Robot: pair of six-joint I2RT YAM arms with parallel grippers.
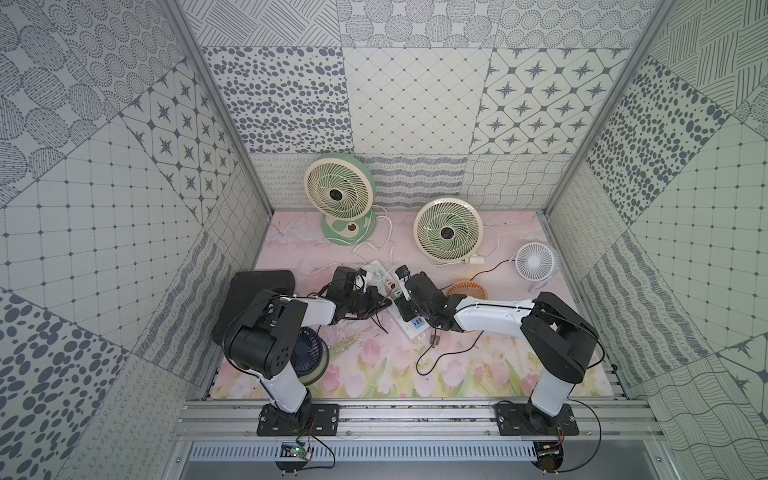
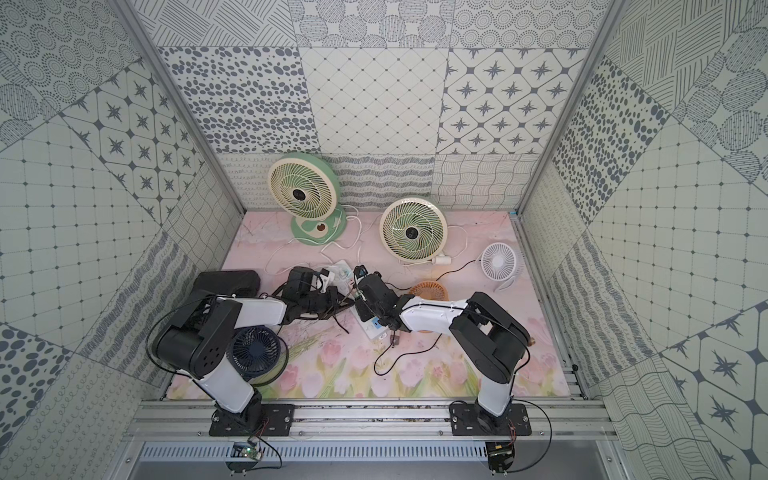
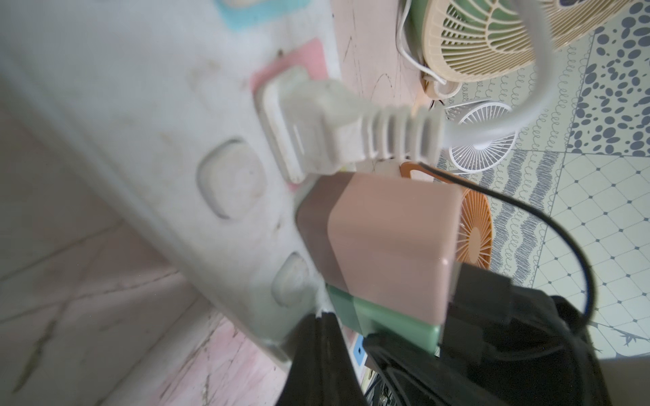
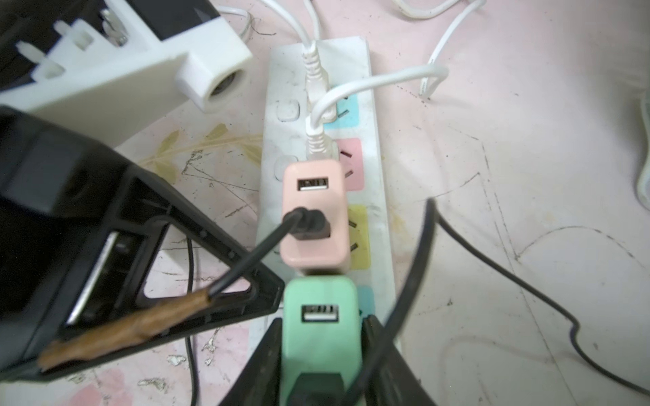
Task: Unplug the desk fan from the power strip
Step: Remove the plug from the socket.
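The power strip [image 4: 380,218] [image 1: 415,326] [image 2: 379,331] lies diagonally mid-table, white with pastel sockets. It carries two white plugs [image 4: 318,147], a pink adapter [image 4: 313,211] [image 3: 387,239] with a black cable, and a green adapter [image 4: 320,316] [image 3: 394,327]. My right gripper [image 4: 322,328] is shut on the green adapter, one finger against each side. My left gripper [image 3: 318,351] is shut, its tips pressed on the strip's edge beside the green adapter. Several desk fans stand around; which cable belongs to which fan I cannot tell.
A green-based fan [image 1: 338,193] and a cream fan [image 1: 448,230] stand at the back, a small white fan [image 1: 536,262] at the right. An orange fan [image 1: 467,290] lies behind my right arm, a dark one [image 1: 307,351] under my left arm. Loose black cable [image 1: 419,370] trails forward.
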